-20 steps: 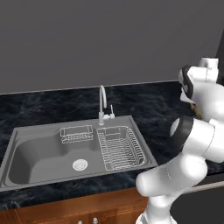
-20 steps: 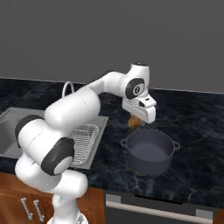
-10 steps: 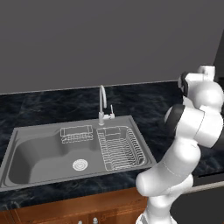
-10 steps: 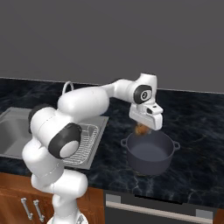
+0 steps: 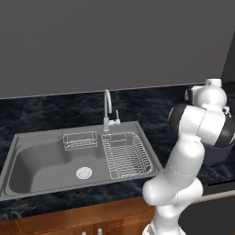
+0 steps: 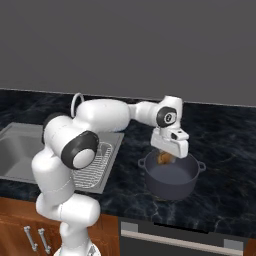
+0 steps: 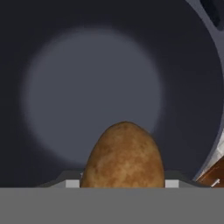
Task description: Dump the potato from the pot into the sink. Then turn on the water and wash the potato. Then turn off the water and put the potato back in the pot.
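In the left base view you see the sink (image 5: 27,156) set into the dark marbled surface (image 5: 41,114), with its round white drain (image 5: 84,172), a small wire basket (image 5: 80,140) at the back, a wire dish rack (image 5: 124,155) in its right part and the curved silver faucet (image 5: 108,109) behind. The white arm (image 5: 193,137) stands at the right and covers most of the pot (image 5: 219,153), of which you catch just a dark sliver behind the elbow.

In the right base view you see the gripper (image 6: 167,156) reaching down over the open mouth of the pot (image 6: 172,177), which sits on the surface to the right of the sink (image 6: 15,150). The potato (image 6: 164,158) hangs in the gripper just above the pot's rim, inside its circle.

In the hand view you look straight down into the pot (image 7: 87,96), its dark floor below. The potato (image 7: 124,155) sits low in the middle, clamped in the gripper, well above the pot's bottom.
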Controlling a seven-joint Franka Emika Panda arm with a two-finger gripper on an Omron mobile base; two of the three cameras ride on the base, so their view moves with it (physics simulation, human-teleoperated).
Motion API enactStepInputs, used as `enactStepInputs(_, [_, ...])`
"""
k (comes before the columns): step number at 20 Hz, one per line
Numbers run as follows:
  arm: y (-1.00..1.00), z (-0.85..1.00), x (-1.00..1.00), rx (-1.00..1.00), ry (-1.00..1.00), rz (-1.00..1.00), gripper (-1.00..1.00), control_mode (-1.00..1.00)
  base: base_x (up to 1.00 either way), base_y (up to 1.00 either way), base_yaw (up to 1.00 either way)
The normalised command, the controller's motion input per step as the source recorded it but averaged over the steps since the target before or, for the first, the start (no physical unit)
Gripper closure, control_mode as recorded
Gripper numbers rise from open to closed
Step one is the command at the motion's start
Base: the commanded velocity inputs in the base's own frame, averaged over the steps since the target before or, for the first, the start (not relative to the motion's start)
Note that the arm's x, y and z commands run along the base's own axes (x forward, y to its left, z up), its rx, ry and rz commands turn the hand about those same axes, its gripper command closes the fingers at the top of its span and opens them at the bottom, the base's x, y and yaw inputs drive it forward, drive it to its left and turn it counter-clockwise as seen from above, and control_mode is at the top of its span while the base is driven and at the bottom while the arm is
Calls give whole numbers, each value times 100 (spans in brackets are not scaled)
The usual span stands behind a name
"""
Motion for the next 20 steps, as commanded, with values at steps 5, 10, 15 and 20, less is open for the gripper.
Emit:
enactStepInputs(5, [-3, -16, -37, 0, -2, 0, 100, -100, 0, 0, 0])
enactStepInputs(10, [0, -7, -39, 0, -7, 0, 100, -100, 0, 0, 0])
enactStepInputs(15, [0, -10, -13, 0, -5, 0, 100, -100, 0, 0, 0])
enactStepInputs(20, [0, 0, 0, 0, -3, 0, 100, -100, 0, 0, 0])
